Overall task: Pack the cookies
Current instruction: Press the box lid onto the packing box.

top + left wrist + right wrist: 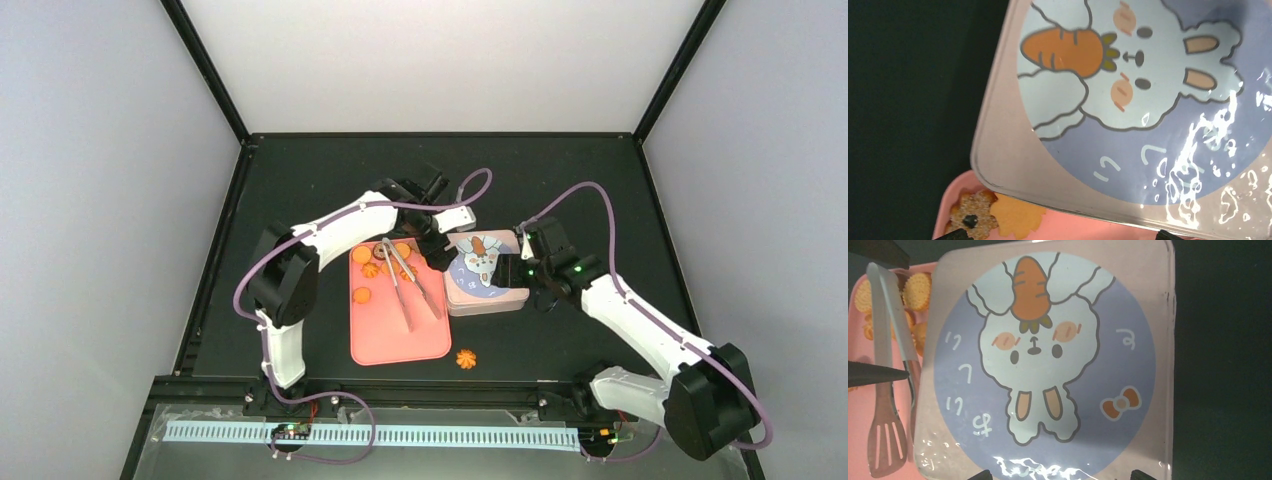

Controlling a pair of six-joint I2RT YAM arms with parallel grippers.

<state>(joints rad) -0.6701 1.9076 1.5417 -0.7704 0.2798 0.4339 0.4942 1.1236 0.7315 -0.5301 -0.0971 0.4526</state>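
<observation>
Several orange cookies (362, 256) lie at the far end of the pink tray (390, 340), and one lies loose on the table (466, 359). A tin with a bunny lid (480, 262) stands right of the tray. My left gripper (438, 254) hangs open over the tin's left edge. In the left wrist view its gripper (1062, 236) spans the lid rim (1013, 150), with a brown cookie (973, 217) and an orange one (1015, 215) on the tray below. My right gripper (512, 270) (1064, 475) stands open above the lid (1048, 355), holding nothing.
Metal tongs (405, 285) (885, 405) lie across the tray beside the tin. More round cookies (918, 287) show at the tray's far end in the right wrist view. Dark table (560, 200) surrounds the tray and tin, with black frame edges at the sides.
</observation>
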